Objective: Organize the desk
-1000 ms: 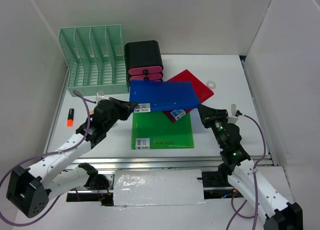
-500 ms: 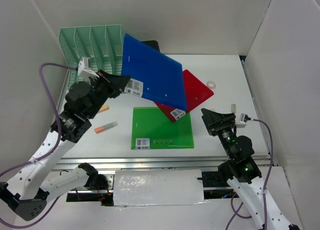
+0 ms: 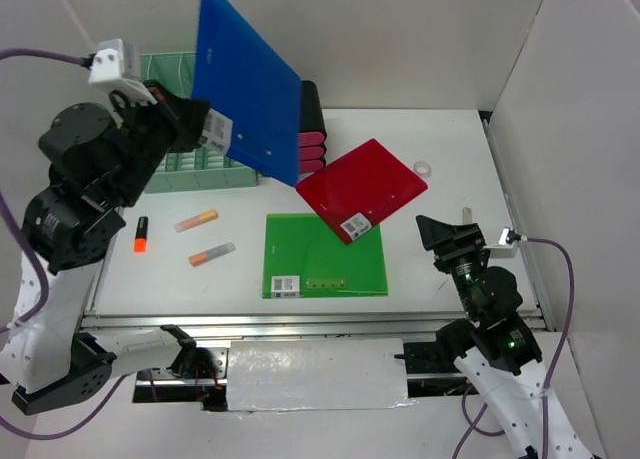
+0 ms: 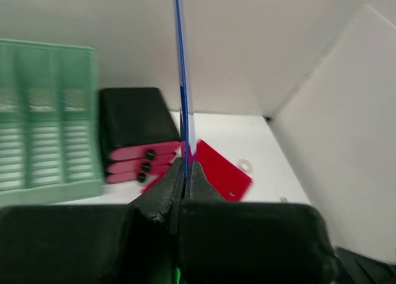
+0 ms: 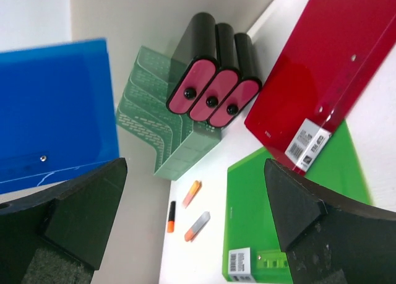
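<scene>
Two shut fingers of the left gripper (image 4: 184,172) pinch the blue folder (image 3: 250,79) at its labelled edge, holding it on edge high above the green file rack (image 3: 200,169) at far left, while the right gripper (image 3: 437,231) hangs wide open and empty at near right. The desk (image 3: 450,149) lies flat beneath both arms, fixed, hard and probably slick. Its red folder (image 3: 362,187) and green folder (image 3: 325,254) look light and bendy, so each is best pinched at a raised edge.

Bright, even light; wrist foreground blurred
</scene>
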Motion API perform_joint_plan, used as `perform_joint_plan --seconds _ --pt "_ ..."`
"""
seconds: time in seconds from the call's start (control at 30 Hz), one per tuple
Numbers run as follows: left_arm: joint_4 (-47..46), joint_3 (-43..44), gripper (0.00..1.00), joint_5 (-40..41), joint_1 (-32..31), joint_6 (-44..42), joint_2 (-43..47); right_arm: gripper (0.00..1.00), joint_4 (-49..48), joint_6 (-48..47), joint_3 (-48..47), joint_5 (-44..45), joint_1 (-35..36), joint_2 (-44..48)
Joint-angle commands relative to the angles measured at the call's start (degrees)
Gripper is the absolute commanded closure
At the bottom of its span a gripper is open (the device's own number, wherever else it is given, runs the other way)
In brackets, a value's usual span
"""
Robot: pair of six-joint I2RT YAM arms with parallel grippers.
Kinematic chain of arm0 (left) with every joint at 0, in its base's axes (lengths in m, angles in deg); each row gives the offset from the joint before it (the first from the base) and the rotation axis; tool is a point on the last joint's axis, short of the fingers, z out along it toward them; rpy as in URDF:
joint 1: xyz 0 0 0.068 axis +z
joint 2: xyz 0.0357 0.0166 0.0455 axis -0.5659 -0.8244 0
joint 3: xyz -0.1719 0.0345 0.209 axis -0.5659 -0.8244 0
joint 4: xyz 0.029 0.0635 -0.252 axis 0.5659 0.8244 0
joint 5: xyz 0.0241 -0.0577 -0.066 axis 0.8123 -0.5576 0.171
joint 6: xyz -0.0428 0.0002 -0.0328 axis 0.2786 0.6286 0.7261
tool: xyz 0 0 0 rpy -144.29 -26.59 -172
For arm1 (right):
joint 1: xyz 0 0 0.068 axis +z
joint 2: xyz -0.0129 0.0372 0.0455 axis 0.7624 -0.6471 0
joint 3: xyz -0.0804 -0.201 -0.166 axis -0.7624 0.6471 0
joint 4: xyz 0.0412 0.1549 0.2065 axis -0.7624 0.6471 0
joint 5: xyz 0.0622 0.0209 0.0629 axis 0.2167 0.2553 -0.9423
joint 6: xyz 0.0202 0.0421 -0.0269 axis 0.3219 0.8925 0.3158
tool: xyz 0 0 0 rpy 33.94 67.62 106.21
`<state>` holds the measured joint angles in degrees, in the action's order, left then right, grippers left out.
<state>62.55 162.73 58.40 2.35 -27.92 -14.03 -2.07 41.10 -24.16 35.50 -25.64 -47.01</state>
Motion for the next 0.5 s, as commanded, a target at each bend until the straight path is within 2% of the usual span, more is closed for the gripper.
perform_joint_plan --seconds 0.0,0.13,0.23,0.27,0.3,0.33,0.37,0.4,0.47 --pt "6.7 7.1 1.00 14.3 0.1 -9.1 1.0 0.00 1.4 -4.8 -4.3 3.0 0.1 -0.5" --pt "4.7 5.5 1.00 25.8 0.1 -16.2 4.3 0.00 2.8 -7.2 -6.7 2.6 0.1 -2.0" --pt "-1.2 1.4 1.00 33.1 0.1 -23.3 5.3 0.00 2.9 -8.5 -7.6 1.7 0.1 -3.0" --pt "-4.2 -0.6 1.00 33.6 0.1 -25.4 5.6 0.00 2.9 -8.6 -7.8 1.3 0.1 -3.2" --pt "-6.9 -2.5 1.00 33.6 0.1 -32.6 6.3 0.00 2.5 -9.2 -7.7 1.0 0.1 -3.4" --pt "-10.6 -5.0 1.00 33.7 0.1 -35.5 8.0 0.00 2.1 -9.5 -7.4 0.5 0.1 -3.4" --pt "-17.0 -9.2 1.00 32.6 0.1 -38.0 8.7 0.00 1.9 -9.8 -7.2 -0.4 0.1 -3.7" --pt "-18.4 -10.1 1.00 31.3 0.1 -41.7 8.9 0.00 1.4 -10.4 -7.1 -0.8 0.1 -3.9" --pt "-17.9 -8.2 1.00 24.7 0.1 -43.9 6.9 0.00 1.0 -11.3 -7.2 -2.2 0.1 -4.9"
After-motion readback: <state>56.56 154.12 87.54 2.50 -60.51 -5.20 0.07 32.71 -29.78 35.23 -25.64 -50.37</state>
